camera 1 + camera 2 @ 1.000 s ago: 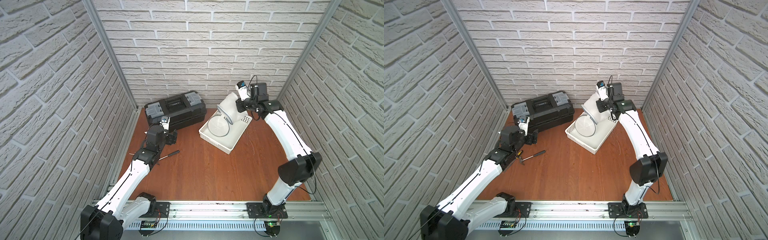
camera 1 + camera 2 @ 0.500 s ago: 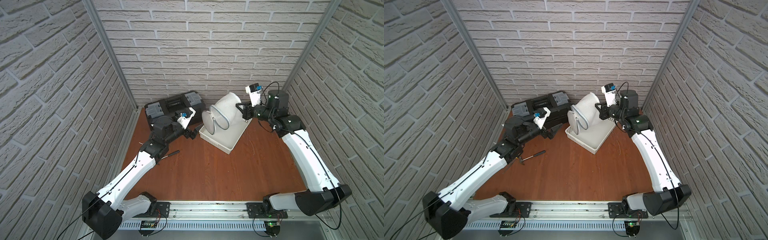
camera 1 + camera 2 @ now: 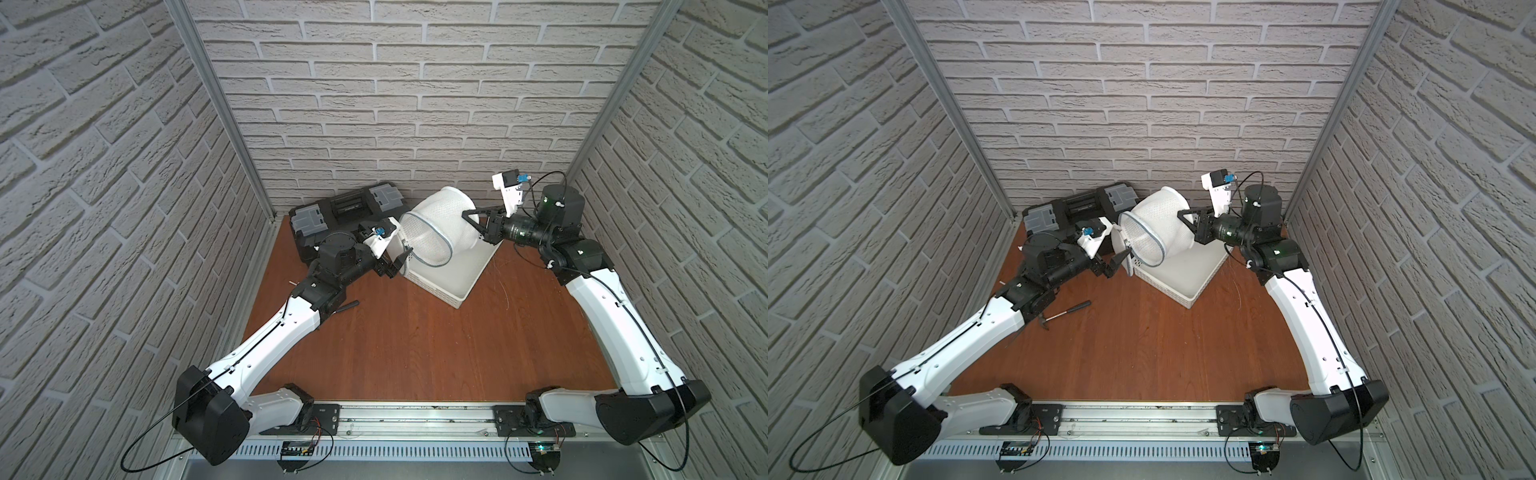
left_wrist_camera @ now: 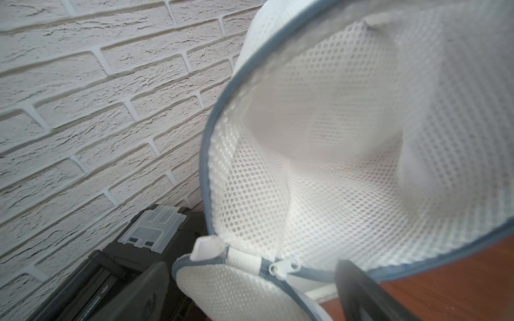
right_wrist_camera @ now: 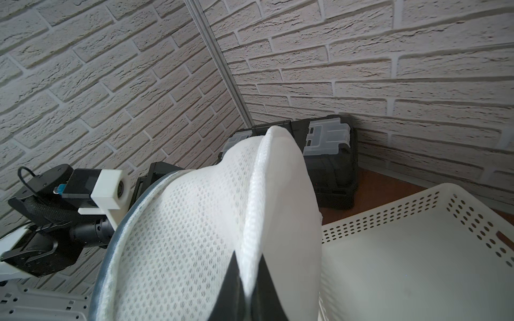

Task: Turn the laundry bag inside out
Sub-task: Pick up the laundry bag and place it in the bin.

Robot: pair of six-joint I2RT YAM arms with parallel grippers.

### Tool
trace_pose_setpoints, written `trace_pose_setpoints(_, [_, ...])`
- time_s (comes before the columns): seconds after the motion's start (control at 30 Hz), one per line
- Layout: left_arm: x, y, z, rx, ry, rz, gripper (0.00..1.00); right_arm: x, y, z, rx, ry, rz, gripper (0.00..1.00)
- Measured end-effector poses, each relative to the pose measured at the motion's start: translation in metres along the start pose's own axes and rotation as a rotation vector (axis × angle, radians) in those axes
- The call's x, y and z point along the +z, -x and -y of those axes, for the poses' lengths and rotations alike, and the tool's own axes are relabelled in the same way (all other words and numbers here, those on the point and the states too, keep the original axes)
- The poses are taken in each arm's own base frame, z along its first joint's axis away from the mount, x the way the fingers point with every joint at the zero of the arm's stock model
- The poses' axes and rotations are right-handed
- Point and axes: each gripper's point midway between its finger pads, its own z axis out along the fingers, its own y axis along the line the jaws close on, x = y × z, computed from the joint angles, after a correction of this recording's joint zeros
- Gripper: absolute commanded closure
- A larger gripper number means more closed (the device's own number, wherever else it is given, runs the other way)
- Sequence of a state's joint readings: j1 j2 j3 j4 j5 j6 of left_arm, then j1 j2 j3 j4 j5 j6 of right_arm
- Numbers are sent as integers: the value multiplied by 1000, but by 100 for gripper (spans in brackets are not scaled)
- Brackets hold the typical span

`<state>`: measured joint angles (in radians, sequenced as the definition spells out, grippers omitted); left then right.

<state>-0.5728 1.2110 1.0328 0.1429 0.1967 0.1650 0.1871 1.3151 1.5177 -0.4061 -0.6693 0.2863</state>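
The small round white mesh laundry bag with grey piping (image 3: 440, 224) hangs in the air in the upper centre of both top views (image 3: 1158, 232). It lies on its side, with its open grey-rimmed mouth turned toward the left of the frame. The right gripper (image 3: 466, 215) is clamped together on a fold of the bag's closed end, and the right wrist view shows white fabric pinched between its black fingers (image 5: 230, 278).

The left gripper (image 3: 404, 254) stands wide apart just beside the lower rim of the mouth. In the left wrist view its fingers (image 4: 358, 291) flank the zipper end and a hanging flap. I cannot tell if they touch.

A white perforated plastic basket (image 3: 453, 286) sits directly below the bag on the brown wooden tabletop (image 3: 415, 345). A black plastic toolbox (image 3: 345, 208) stands left of it.
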Motion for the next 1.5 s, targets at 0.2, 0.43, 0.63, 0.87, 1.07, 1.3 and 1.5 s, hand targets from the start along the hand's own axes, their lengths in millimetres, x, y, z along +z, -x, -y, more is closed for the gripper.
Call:
trace_pose_setpoints(0.2, [6, -8, -11, 14, 61, -33, 2, 3, -5, -8, 18, 66, -27, 97])
trace_pose_setpoints(0.43, [23, -24, -14, -15, 54, -71, 2, 6, -10, -12, 16, 105, -47, 97])
trace_pose_setpoints(0.63, [28, -16, -6, -163, -73, 5, 2, 9, -16, -8, 21, 102, -61, 97])
trace_pose_setpoints(0.87, [29, -6, 8, -270, -194, 50, 2, 16, -25, 2, 42, 83, -81, 97])
trace_pose_setpoints(1.07, [35, 9, 4, -302, -205, 69, 2, 18, -21, -7, 45, 126, -68, 97])
trace_pose_setpoints(1.3, [53, -6, -12, -341, -124, 11, 18, 23, -23, -18, 60, 176, -70, 97])
trace_pose_setpoints(1.5, [56, -15, -15, -370, -98, -19, 32, 25, -24, -26, 59, 202, -75, 97])
